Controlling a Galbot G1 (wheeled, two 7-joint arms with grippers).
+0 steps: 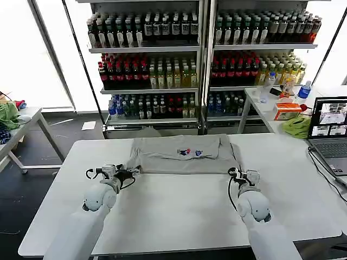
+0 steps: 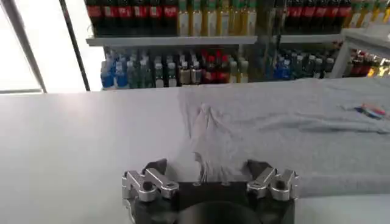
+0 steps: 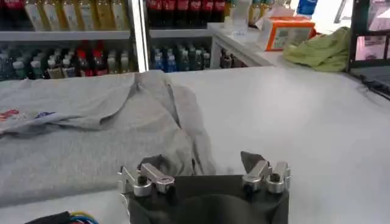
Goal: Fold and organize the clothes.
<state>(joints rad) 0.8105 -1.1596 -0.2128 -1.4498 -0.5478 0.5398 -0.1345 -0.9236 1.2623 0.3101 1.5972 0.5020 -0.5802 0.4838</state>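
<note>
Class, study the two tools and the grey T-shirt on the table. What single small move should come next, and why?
Probably both tools close on the T-shirt's near hem corners. The left tool and right tool sit open at the shirt's near edge, one at each corner, with cloth lying between the fingers in both wrist views. Gripping comes before any fold across the white table.

Bare desk point(image 1: 179, 206) across the near half and along both sides, open for passing. Grey T-shirt point(image 1: 181, 155) spread over the far middle. Laptop point(image 1: 329, 127) and cables point(image 1: 324, 168) crowding the right edge.
</note>
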